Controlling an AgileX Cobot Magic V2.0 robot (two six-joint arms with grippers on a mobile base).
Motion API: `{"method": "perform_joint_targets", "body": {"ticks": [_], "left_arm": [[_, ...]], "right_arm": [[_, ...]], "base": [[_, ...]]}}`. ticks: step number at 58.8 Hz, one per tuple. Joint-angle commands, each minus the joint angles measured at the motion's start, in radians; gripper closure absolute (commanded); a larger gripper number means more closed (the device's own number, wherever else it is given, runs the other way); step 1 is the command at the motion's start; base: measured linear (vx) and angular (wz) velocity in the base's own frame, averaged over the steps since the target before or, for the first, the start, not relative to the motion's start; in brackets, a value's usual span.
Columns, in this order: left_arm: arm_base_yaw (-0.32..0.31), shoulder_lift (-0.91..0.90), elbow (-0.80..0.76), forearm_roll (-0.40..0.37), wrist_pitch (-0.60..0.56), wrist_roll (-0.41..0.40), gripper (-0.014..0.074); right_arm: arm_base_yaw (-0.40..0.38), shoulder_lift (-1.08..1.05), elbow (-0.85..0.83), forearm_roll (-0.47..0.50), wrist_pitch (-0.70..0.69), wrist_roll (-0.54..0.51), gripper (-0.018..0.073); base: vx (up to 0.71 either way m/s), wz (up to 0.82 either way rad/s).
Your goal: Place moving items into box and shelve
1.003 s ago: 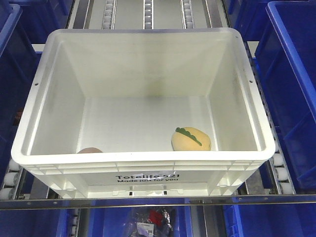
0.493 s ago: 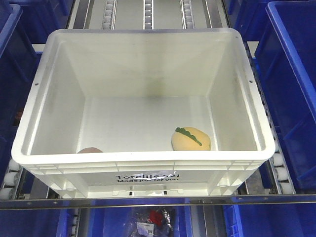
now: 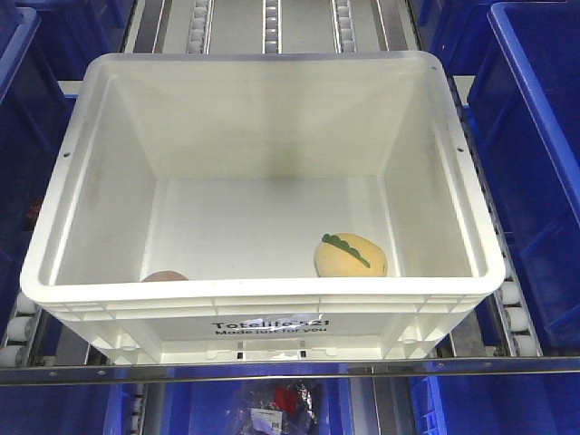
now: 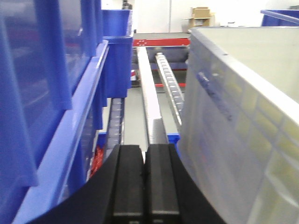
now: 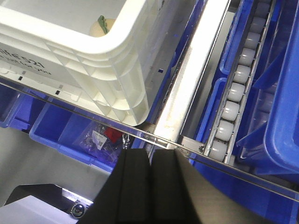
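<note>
**Both plush balls inside the crate, both grippers clenched on nothing**

The white box [image 3: 263, 308] is seen resting on the roller rack, its printed side turned toward the front camera. On its floor, the yellow-orange plush fruit [image 3: 351, 256] with the green leaf is found near the front wall, right of centre. The brown-pink plush ball [image 3: 164, 275] is tucked against the same wall at the left, and only its top is shown above the rim.

The left gripper [image 4: 145, 175] is pictured with its jaws pressed together and nothing held between them. The ribbed side wall of the box lies just to the right of those jaws, while blue bins [image 4: 56, 93] are stacked to their left. Ahead of the jaws a metal rail [image 4: 149, 102] and a roller track [image 4: 170, 84] run away into the distance.

The right gripper [image 5: 150, 161] is likewise clenched empty (no gap is visible between its black pads). Up and to the left of its jaws the front corner of the box is seen, with the plush fruit partly visible over the rim. Ahead and to the right a line of white rollers [image 5: 238, 88] is set between blue bins. Neither gripper is shown touching the box.
</note>
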Motion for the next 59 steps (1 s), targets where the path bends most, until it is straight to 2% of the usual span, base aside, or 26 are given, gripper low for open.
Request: {"method": "perform_joint_targets", "body": {"ticks": [1, 21, 27, 33, 44, 59], "left_arm": [[-0.011, -0.015, 0.028, -0.001, -0.089, -0.013, 0.0616], [0.007, -0.015, 0.028, -0.005, -0.121, -0.02, 0.0613], [0.007, -0.015, 0.028, -0.004, -0.121, -0.053, 0.0613], [0.007, -0.015, 0.028, -0.004, -0.119, -0.054, 0.0613], [0.051, -0.015, 0.028, -0.005, -0.112, -0.068, 0.0613], [0.049, -0.013, 0.027, -0.005, -0.112, -0.068, 0.0613]], "right_arm": [[-0.001, 0.01, -0.024, -0.015, -0.057, -0.012, 0.0575], [-0.001, 0.01, -0.024, -0.015, -0.057, -0.012, 0.0575], [-0.001, 0.01, -0.024, -0.015, -0.057, -0.012, 0.0575], [-0.001, 0.01, -0.024, -0.015, -0.057, -0.012, 0.0575], [-0.001, 0.01, -0.024, -0.015, -0.057, -0.012, 0.0575], [-0.001, 0.01, -0.024, -0.015, -0.057, -0.012, 0.0575]], "base": [[0.0, 0.0], [0.0, 0.0], [0.0, 0.0], [0.0, 0.0], [0.0, 0.0], [0.0, 0.0]]}}
